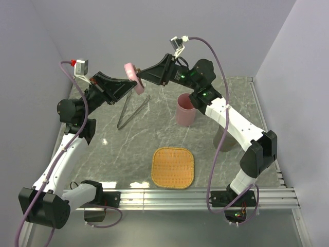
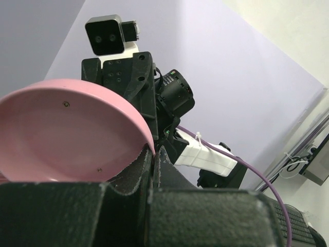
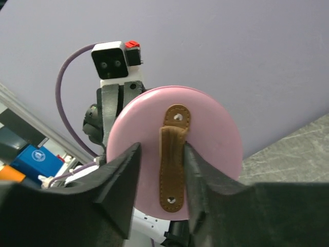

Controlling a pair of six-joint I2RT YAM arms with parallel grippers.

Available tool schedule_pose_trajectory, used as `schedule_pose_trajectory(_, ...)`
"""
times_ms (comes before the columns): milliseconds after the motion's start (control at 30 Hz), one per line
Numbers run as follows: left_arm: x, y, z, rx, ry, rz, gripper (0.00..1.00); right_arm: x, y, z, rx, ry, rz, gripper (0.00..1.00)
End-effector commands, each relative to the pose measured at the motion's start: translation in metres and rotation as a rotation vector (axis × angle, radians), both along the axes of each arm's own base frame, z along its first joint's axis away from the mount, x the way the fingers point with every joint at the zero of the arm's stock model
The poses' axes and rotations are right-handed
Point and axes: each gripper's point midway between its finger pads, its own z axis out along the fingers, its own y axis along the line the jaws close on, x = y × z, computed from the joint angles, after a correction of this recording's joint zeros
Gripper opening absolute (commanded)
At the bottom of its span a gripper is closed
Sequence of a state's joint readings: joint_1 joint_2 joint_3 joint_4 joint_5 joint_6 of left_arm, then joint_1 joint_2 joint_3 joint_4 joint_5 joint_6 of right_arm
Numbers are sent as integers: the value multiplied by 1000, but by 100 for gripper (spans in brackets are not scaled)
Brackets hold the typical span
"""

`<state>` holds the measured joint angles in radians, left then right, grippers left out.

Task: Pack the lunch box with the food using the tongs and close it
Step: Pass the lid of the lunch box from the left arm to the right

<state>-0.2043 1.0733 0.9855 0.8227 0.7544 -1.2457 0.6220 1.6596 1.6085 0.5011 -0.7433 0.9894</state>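
A shallow pink dish (image 1: 131, 71) of the lunch box hangs on edge in the air at the back of the table, between both arms. My left gripper (image 2: 152, 154) is shut on its rim, with the hollow pink inside (image 2: 67, 134) facing that camera. My right gripper (image 3: 160, 154) is open and straddles the brown strap (image 3: 172, 164) on the dish's outer face (image 3: 216, 128). Its right finger touches the strap and its left finger stands apart. The tall pink cup (image 1: 185, 109) stands upright on the table. The tongs (image 1: 131, 112) lie left of it. No food is in view.
A square woven orange tray (image 1: 174, 167) lies near the front middle. A greyish cup shape (image 1: 225, 141) shows partly behind my right arm. Purple walls close off the back and left. A metal rail (image 1: 267, 123) runs along the front.
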Motion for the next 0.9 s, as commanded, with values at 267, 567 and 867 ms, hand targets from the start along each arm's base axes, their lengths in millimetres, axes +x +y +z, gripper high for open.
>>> schedule_pose_trajectory(267, -8, 2, 1, -8, -35, -4, 0, -14, 3, 8, 1, -65, 16, 0)
schedule_pose_trajectory(567, 1, -4, -31, 57, -5, -15, 30, -4, -13, 3, -98, -108, -75, 0)
schedule_pose_trajectory(867, 18, 2, -65, 215, 83, 45, 90, 28, -73, -34, -437, -257, -378, 0)
